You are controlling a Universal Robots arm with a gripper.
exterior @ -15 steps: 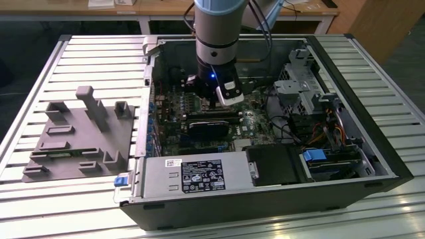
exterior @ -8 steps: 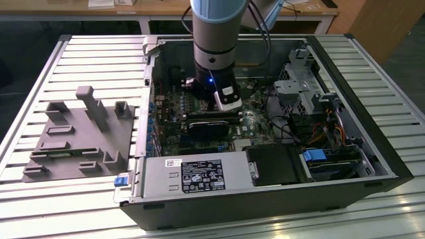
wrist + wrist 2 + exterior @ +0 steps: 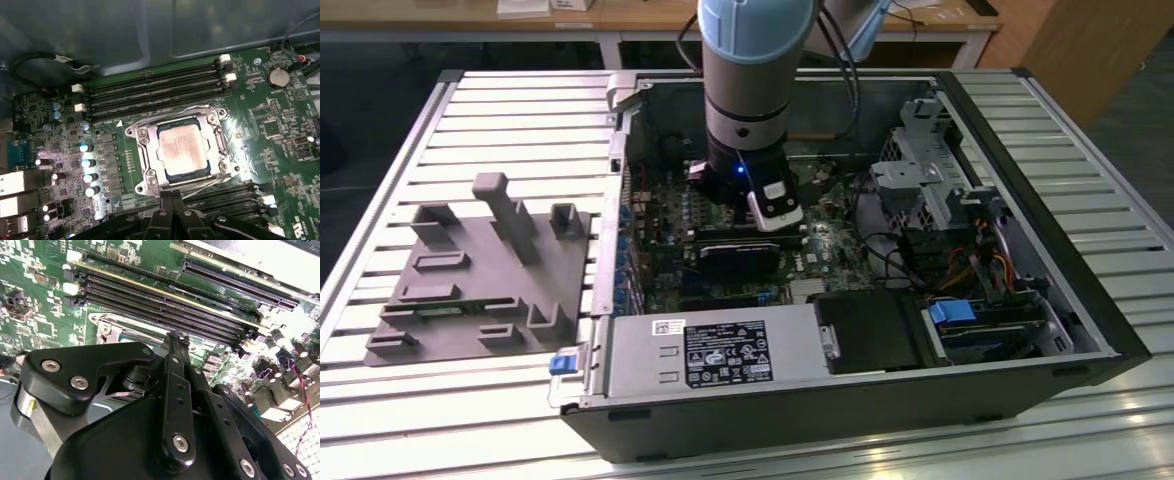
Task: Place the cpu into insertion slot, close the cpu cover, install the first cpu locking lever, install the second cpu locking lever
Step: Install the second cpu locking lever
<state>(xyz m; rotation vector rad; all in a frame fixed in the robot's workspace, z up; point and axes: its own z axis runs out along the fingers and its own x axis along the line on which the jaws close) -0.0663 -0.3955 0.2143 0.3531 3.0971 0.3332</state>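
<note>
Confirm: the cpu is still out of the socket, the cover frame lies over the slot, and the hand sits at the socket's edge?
Not quite. In the first wrist view the cpu already sits in the insertion slot, showing through the window of the cpu cover. The hand is at the socket's edge.

Room and obstacles around the socket inside the open case

The gripper (image 3: 172, 207) is held low over the motherboard (image 3: 280, 125), just beside the insertion slot (image 3: 181, 150), whose top is left open from above, with the cpu (image 3: 182, 149) seated under the cpu cover (image 3: 145, 155). The slot is hemmed by memory slots (image 3: 155, 92) on two sides and a row of capacitors (image 3: 89, 170) nearby. In the exterior view, the power-supply box (image 3: 707, 355) and drive cage (image 3: 927, 170) wall the opening.
</note>
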